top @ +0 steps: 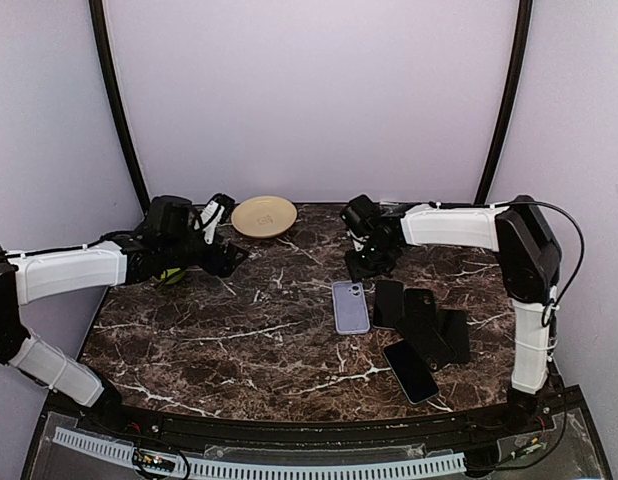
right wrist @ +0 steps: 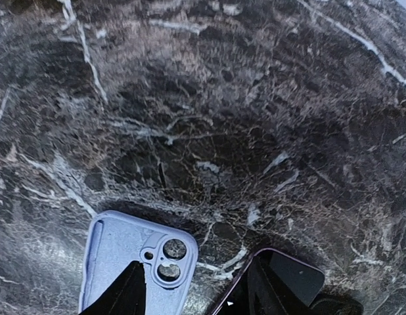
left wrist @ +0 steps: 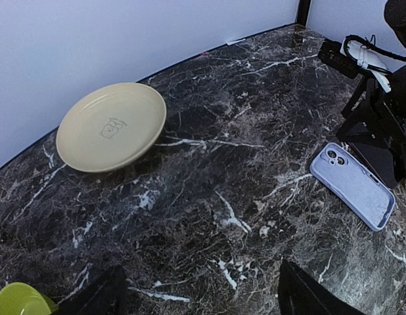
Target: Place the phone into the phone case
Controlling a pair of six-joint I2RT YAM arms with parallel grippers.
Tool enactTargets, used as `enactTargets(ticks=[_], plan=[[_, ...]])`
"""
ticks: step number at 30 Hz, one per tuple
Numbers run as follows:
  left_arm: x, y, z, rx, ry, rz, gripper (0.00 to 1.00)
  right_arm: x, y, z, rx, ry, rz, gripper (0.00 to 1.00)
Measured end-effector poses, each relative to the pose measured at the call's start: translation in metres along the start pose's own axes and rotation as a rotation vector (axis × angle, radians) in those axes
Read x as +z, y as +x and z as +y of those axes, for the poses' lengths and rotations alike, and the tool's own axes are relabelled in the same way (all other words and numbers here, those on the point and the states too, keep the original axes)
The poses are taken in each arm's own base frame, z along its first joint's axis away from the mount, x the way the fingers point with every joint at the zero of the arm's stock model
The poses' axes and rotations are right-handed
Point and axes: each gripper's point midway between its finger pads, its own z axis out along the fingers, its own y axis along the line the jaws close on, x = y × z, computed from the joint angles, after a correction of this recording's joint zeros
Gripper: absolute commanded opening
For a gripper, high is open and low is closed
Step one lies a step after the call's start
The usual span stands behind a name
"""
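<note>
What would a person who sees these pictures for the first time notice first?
The pale lavender phone case stands out, lying flat at the middle of the dark marble table, with several dark phones just to its right. The right tool hangs open above the case's far end, and a beige plate sits at the far edge.

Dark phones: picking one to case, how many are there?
5 dark phones: four overlapping beside the lavender phone case, one alone closer to the camera. More may be hidden.
</note>
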Motion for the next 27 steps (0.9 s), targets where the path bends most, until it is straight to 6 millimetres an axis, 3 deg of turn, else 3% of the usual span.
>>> enactTargets(ticks=[6,16,27], plan=[[0.002,0.011,-0.01,-0.002,0.05,0.041,0.81,0.022,0.027,0.002,0.001,0.005,0.109,0.45],[0.002,0.013,-0.017,-0.009,0.082,0.049,0.81,0.038,0.042,0.021,0.005,-0.024,0.142,0.09],[0.005,0.021,-0.02,-0.012,0.093,0.076,0.81,0.032,0.048,0.051,-0.012,-0.04,0.123,0.0]])
